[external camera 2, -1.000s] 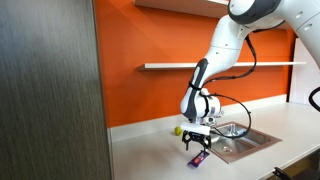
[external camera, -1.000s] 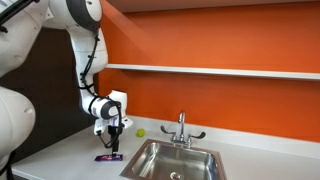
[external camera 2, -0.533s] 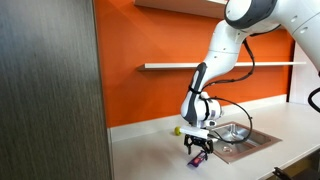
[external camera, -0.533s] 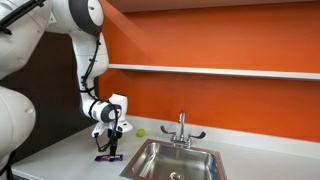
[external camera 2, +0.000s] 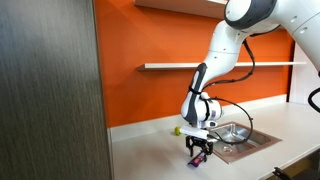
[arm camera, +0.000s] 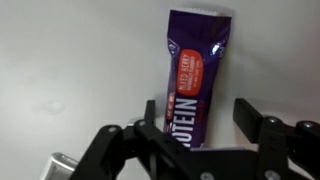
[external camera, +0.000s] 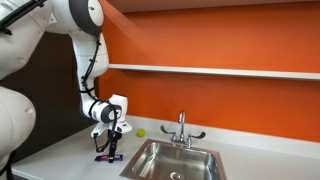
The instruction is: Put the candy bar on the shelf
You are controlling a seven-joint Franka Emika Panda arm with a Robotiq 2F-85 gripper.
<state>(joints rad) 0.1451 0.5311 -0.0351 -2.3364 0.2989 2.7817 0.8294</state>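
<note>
Wrist view shows the candy bar (arm camera: 197,80) lying flat on the pale countertop (arm camera: 70,60), its purple wrapper bearing an orange label and white letters. The gripper (arm camera: 198,118) hangs over the near end of the bar with its jaws spread, 1 finger (arm camera: 150,112) on each side of the wrapper. A thin gap seems to show at each side, though whether the fingers touch the wrapper cannot be told.

In both exterior views the arm reaches down to the countertop (external camera: 55,162) beside the steel sink (external camera: 175,160), and the gripper (external camera: 112,149) points straight down with its tips down at either side of the bar (external camera: 108,158). A small yellow-green ball (external camera: 140,132) rests near the orange wall, between the gripper and the faucet (external camera: 181,128). The white shelf (external camera: 220,71) runs along the wall well above the bar, which lies on the countertop.
</note>
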